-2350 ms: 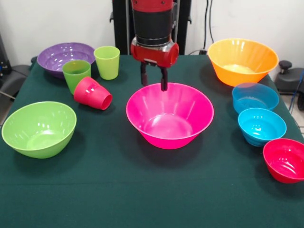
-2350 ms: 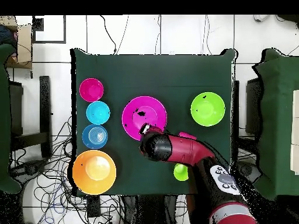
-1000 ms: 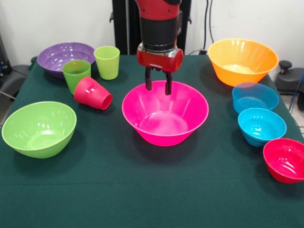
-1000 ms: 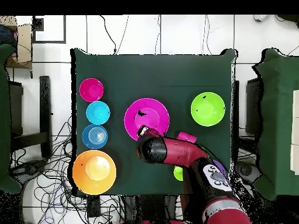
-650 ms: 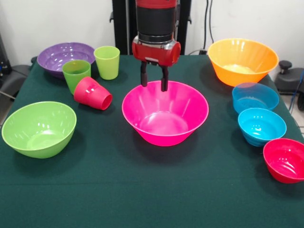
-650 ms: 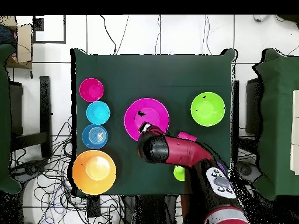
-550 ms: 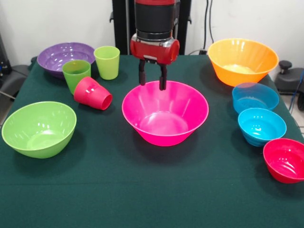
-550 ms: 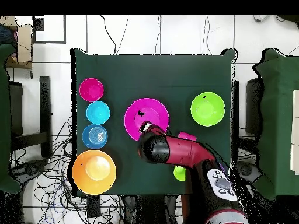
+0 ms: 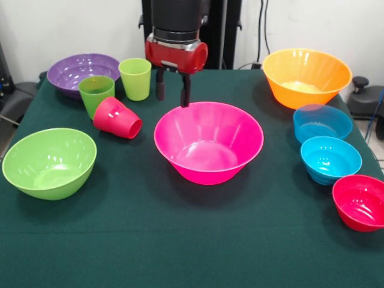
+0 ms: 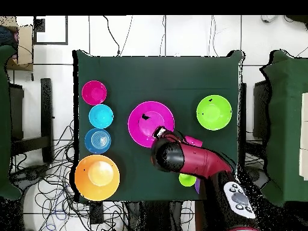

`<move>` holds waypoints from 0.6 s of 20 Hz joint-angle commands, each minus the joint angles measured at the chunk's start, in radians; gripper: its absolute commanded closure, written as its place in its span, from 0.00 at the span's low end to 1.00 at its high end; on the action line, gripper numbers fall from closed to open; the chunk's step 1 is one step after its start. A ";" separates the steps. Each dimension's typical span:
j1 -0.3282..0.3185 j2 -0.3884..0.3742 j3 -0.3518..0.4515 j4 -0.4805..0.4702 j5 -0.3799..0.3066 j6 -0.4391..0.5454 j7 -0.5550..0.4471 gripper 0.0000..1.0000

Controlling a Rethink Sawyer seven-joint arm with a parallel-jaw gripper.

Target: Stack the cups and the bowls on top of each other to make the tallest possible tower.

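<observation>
My gripper [image 9: 173, 101] hangs open and empty just behind the far left rim of the large pink bowl [image 9: 208, 144], clear of it. The red cup [image 9: 117, 118] lies on its side to the left. Behind it the green cup [image 9: 96, 93] and the lime-green cup [image 9: 135, 78] stand upright. The purple bowl [image 9: 81, 69] is at the far left, the lime-green bowl [image 9: 49, 161] at the near left and the orange bowl [image 9: 306, 75] at the far right. Down the right side run the blue bowl [image 9: 322, 123], the turquoise bowl [image 9: 330, 159] and the small red bowl [image 9: 360, 201]. Nothing is stacked.
In the overhead view my arm [image 10: 192, 159] covers the cups and the purple bowl, leaving the pink bowl [image 10: 147, 120] in sight. A dark green cloth [image 9: 180, 240] covers the table. Cables lie on the floor around it.
The gripper has come off the pink bowl's far rim and moved left toward the cups, still open. The pink bowl sits slightly further left than in the oldest frame.
</observation>
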 commanded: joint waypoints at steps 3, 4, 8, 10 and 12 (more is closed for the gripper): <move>-0.026 0.008 0.029 0.049 -0.061 0.087 0.004 0.00; -0.029 0.013 0.031 0.051 -0.063 0.080 0.004 0.00; -0.034 0.032 0.037 0.053 -0.070 0.055 0.009 0.00; -0.034 0.035 0.041 0.055 -0.071 0.048 0.013 0.00; -0.036 0.041 0.046 0.045 -0.069 0.051 0.012 0.00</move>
